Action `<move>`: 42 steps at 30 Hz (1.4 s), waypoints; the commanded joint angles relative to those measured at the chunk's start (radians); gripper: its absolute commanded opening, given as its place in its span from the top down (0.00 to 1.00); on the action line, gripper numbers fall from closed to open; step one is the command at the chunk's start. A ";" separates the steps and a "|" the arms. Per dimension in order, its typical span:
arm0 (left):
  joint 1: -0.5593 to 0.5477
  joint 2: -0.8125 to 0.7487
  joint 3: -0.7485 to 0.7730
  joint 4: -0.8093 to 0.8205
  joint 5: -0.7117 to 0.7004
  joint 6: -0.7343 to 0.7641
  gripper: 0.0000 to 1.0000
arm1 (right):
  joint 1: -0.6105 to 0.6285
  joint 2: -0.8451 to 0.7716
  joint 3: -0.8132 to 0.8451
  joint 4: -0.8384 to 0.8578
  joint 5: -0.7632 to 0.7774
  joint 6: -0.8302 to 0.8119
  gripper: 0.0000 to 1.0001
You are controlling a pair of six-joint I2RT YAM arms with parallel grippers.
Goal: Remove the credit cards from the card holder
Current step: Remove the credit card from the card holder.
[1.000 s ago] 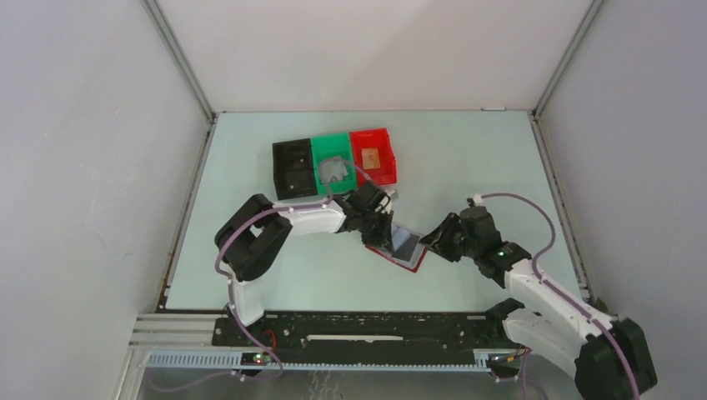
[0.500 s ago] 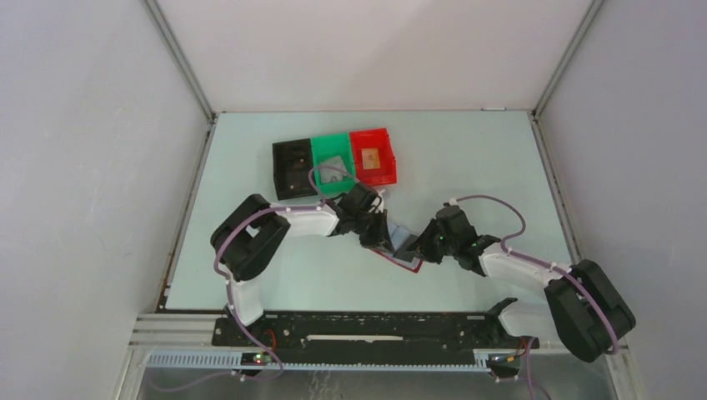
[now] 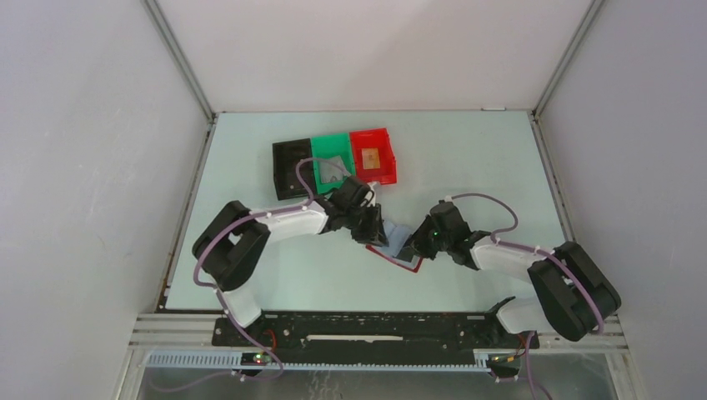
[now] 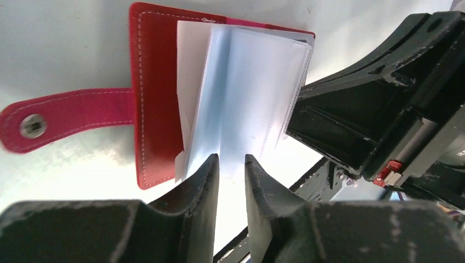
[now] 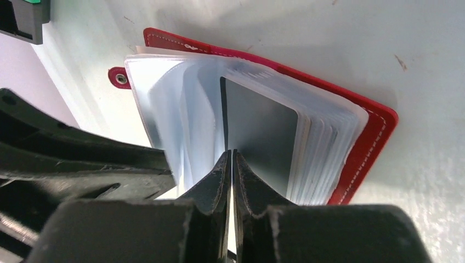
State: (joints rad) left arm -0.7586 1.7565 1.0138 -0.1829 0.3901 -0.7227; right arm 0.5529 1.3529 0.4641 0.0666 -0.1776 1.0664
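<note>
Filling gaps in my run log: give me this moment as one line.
left gripper: slightly open at clear sleeves | right gripper: shut on grey card | wallet: open on table

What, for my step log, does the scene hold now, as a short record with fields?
wallet: lying open, clear sleeves fanned up
dark card: in a sleeve, lying flat on top of the others
right pincer: shut on the dark card's edge
left pincer: slightly open at the sleeves' edge
green bin: grey card inside
red bin: tan card inside
</note>
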 commanded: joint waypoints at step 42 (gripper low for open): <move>0.051 0.002 -0.007 0.256 0.182 -0.093 0.43 | -0.071 0.194 0.251 -0.113 -0.019 -0.141 0.88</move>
State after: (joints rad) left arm -0.7334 1.7355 1.0153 -0.0589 0.5171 -0.7639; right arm 0.4980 1.6215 0.6987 0.0296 -0.2203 0.9668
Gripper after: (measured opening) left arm 0.578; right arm 0.117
